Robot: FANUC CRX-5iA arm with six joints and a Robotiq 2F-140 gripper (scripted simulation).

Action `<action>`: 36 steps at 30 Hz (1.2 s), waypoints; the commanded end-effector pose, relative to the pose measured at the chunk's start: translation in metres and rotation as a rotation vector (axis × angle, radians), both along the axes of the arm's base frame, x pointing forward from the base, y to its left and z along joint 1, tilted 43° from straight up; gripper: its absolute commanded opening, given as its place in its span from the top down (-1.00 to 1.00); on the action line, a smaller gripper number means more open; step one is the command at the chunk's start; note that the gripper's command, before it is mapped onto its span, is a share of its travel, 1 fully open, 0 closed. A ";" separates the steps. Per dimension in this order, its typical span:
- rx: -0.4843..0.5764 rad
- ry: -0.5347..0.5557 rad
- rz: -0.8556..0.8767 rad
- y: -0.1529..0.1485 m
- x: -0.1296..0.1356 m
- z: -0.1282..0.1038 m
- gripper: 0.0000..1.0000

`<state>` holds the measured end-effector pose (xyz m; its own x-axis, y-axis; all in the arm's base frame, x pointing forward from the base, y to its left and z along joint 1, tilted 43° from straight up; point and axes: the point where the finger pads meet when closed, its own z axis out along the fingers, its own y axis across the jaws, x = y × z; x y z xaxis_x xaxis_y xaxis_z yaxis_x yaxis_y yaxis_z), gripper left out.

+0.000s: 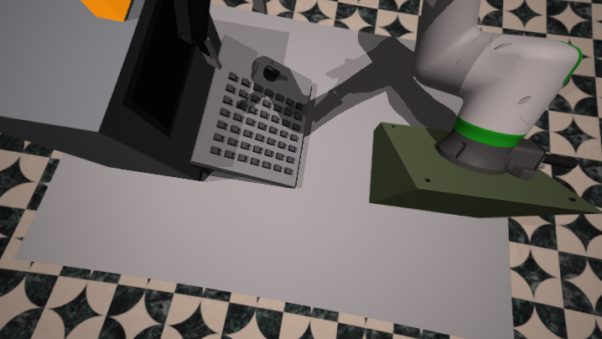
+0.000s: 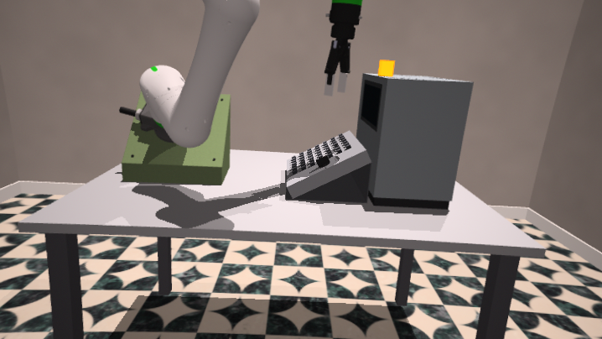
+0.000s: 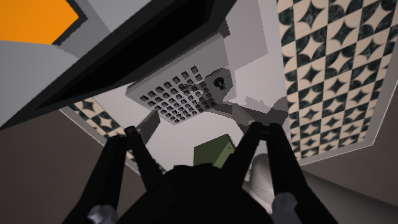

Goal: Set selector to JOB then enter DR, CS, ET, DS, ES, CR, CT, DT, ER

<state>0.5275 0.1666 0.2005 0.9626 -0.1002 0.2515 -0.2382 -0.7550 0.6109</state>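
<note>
A sloped grey keypad (image 1: 256, 122) with several rows of dark keys stands against the front of a grey machine box (image 2: 412, 138). No key is lit. A black selector knob (image 1: 271, 73) sits at the keypad's upper end; it also shows in the wrist view (image 3: 219, 82) and in the exterior view (image 2: 323, 161). The key names are too small to read. My gripper (image 2: 335, 86) is open and empty. It hangs high above the keypad, near the machine's front top edge. In the top view one finger (image 1: 210, 52) and the tip of the other show at the top.
The machine has a black screen (image 1: 162, 71) and an orange block (image 2: 386, 67) on top. My arm's green base wedge (image 1: 454, 177) stands on the table to the right of the keypad. The table edge runs along the front.
</note>
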 end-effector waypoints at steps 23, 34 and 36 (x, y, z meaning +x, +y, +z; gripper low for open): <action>-0.077 0.093 0.173 -0.004 -0.009 -0.014 -1.00; -0.215 0.260 0.481 -0.012 -0.026 -0.040 -1.00; -0.269 0.326 0.603 -0.015 -0.032 -0.050 -1.00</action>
<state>0.5014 0.1544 0.1597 0.9156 0.4002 -0.0403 0.2898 -0.5868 0.7561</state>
